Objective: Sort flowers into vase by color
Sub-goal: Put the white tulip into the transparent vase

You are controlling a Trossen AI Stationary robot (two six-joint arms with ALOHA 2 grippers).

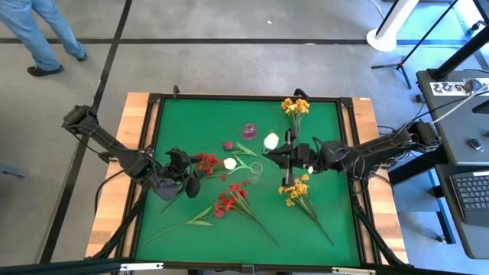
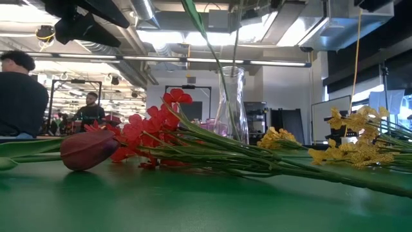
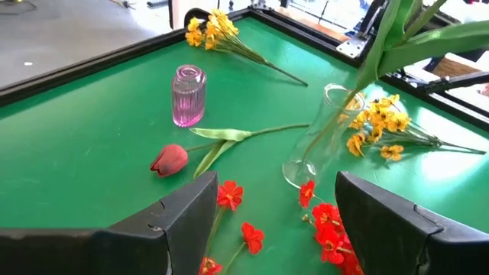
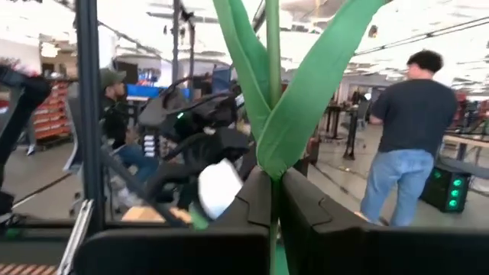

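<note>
My right hand (image 4: 273, 200) pinches a green stem (image 4: 273, 69), white bud (image 1: 271, 140) beside it, over the clear vase (image 3: 319, 137) mid-surface | my left hand (image 3: 273, 221) spread, hovering over red blossoms (image 3: 330, 229) | 2 yellow sprays (image 1: 295, 106) lie on the green surface (image 1: 321, 145) | pink vase (image 3: 189, 95) upright

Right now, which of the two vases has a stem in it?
The clear glass vase: the right gripper's green stem runs into it. The pink vase is empty.
</note>
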